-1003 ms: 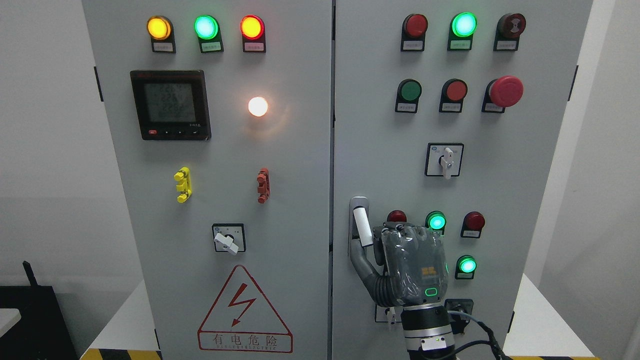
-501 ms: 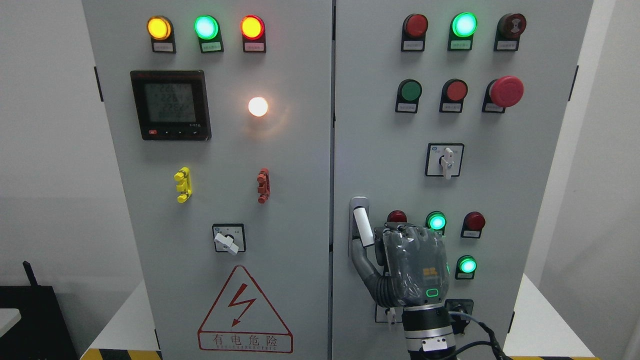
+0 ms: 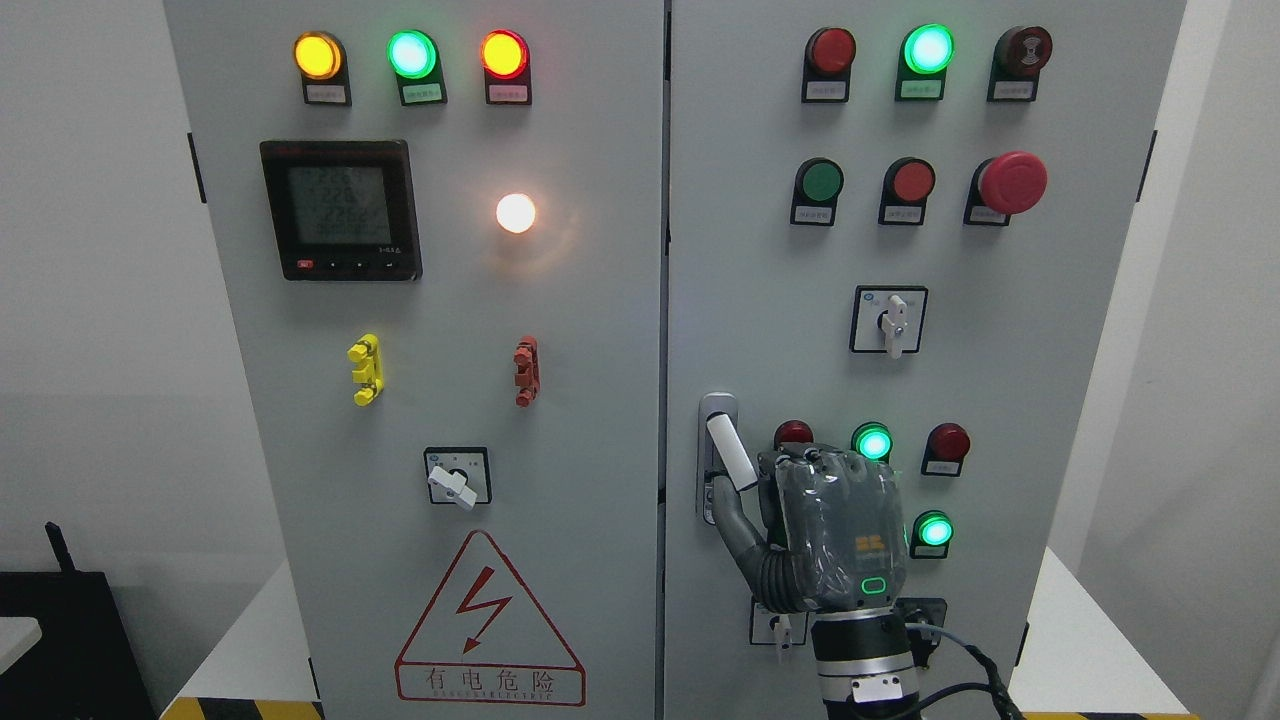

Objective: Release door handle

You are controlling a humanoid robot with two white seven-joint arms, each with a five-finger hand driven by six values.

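Note:
The white door handle (image 3: pixel 730 452) sits in a chrome plate (image 3: pixel 716 404) at the left edge of the right cabinet door (image 3: pixel 760 300). Its lower end leans slightly right. My right hand (image 3: pixel 775 490), grey with a lit green ring on its back, comes up from the bottom edge just right of the handle. Its curled fingers (image 3: pixel 805 462) are right of the handle's lower end, while the thumb (image 3: pixel 735 518) points up-left behind that end, against it. The palm side is hidden. My left hand is out of view.
Lit indicator lamps and push buttons surround the hand: a green lamp (image 3: pixel 873 442), a green lamp (image 3: pixel 934 529) and a red button (image 3: pixel 947 441). A rotary switch (image 3: pixel 890 320) sits above. The left door (image 3: pixel 450 350) carries a meter (image 3: pixel 341 209) and a warning triangle (image 3: pixel 488 625).
My right hand has shifted a little to the right and down. The handle's lower end has swung slightly right with it, and the thumb now sits shorter and lower behind the handle.

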